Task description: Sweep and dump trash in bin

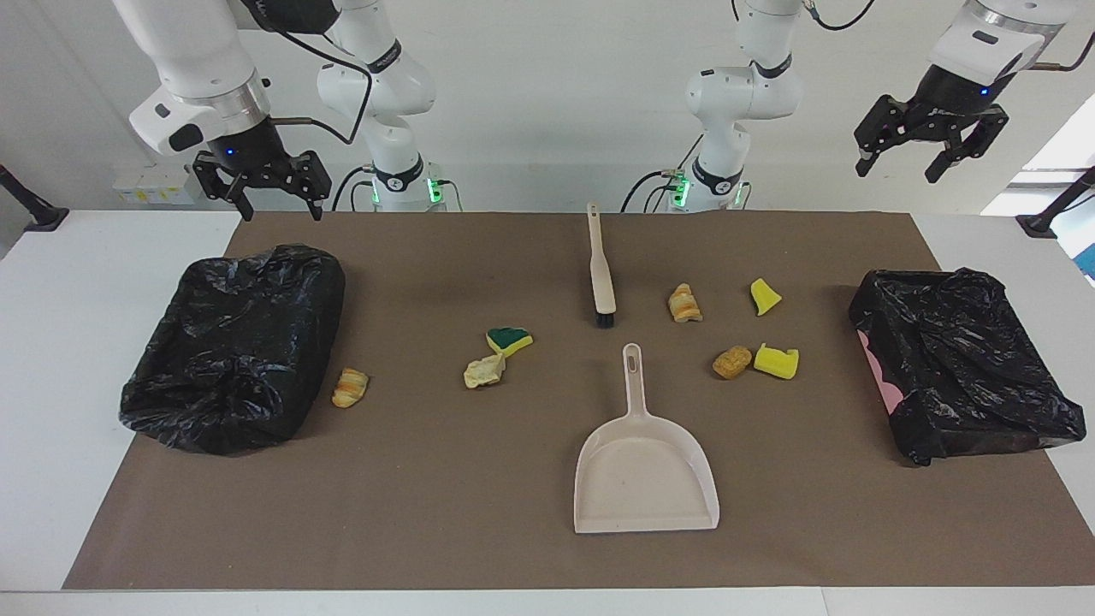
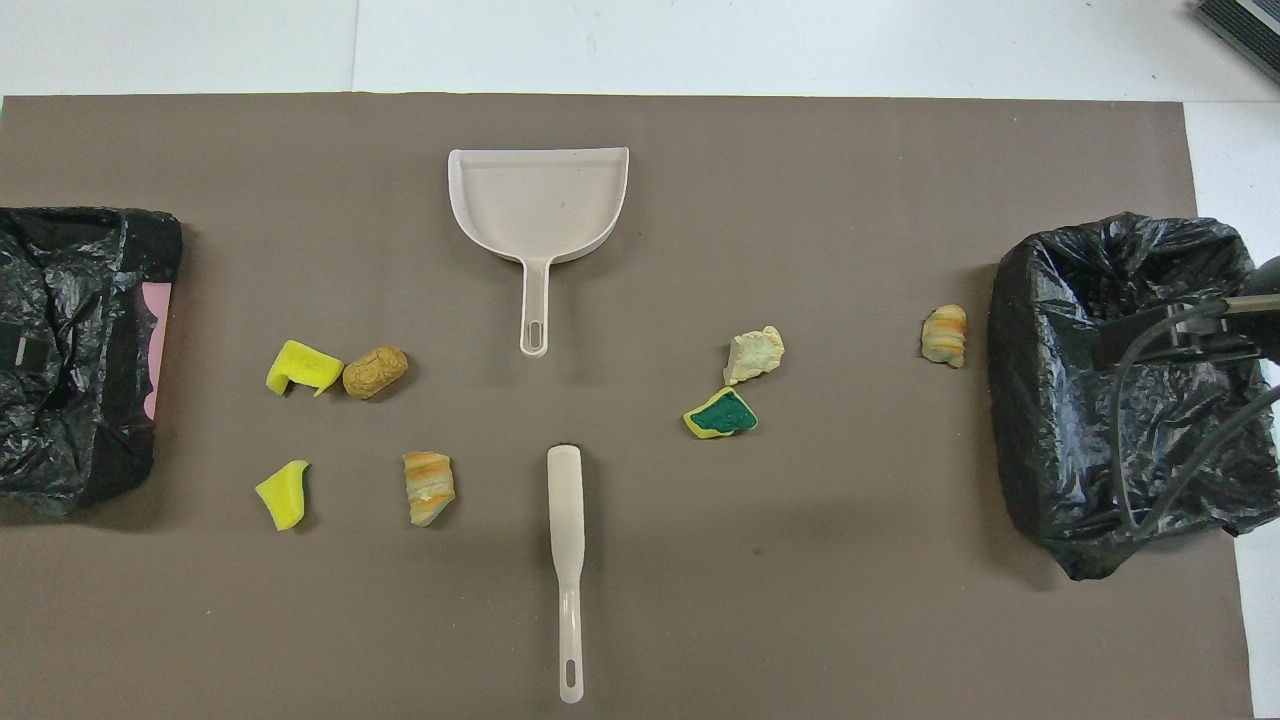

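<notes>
Several bits of trash lie on the brown mat: two yellow sponge chunks [image 1: 777, 361] [image 1: 764, 296], three pastry-like lumps [image 1: 684, 304] [image 1: 732, 362] [image 1: 350, 387], a green-and-yellow sponge [image 1: 509, 340] and a paper wad [image 1: 484, 371]. One black-bagged bin [image 1: 235, 342] stands at the right arm's end, another bin [image 1: 958, 359] at the left arm's end. My right gripper [image 1: 278, 205] hangs open over the mat's edge by the first bin. High above the second bin, my left gripper [image 1: 902, 162] is open too. Neither holds anything.
A beige dustpan [image 1: 646, 470] lies mid-mat, its handle pointing toward the robots. The beige brush [image 1: 600, 269] with black bristles lies nearer to the robots, bristles toward the dustpan handle. White table [image 1: 103, 274] borders the mat [image 1: 428, 513].
</notes>
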